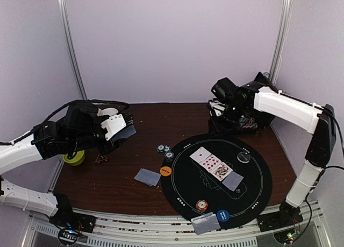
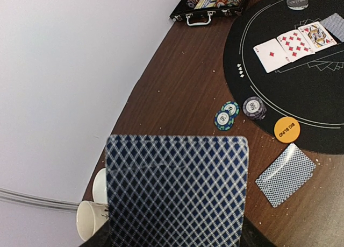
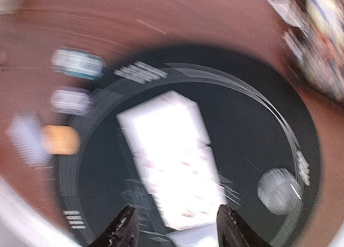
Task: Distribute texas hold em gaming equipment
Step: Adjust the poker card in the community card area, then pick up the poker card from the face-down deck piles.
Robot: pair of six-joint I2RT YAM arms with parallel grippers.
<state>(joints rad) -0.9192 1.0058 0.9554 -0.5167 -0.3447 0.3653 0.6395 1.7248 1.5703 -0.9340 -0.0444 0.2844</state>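
Note:
My left gripper (image 1: 119, 129) hangs above the table's left side, shut on a deck of cards (image 2: 177, 190) with blue diamond backs that hides its jaws in the left wrist view. Three face-up cards (image 1: 211, 162) and one face-down card (image 1: 235, 181) lie in a row on the round black mat (image 1: 258, 182). Overlapping pairs of face-down cards lie left of the mat (image 1: 147, 176) and at its near edge (image 1: 206, 224). Poker chips (image 1: 165, 152), an orange disc (image 1: 166, 171), a striped chip (image 1: 201, 205), a blue disc (image 1: 223, 215) and a dark disc (image 1: 243, 156) sit around. My right gripper (image 3: 175, 225) is open and empty, high over the mat's far side.
An open chip case (image 1: 242, 122) stands at the back right under the right arm. A white cup (image 2: 88, 220) sits at the table's back left and a yellow-green object (image 1: 73, 158) at its left edge below the left arm. The right wrist view is blurred.

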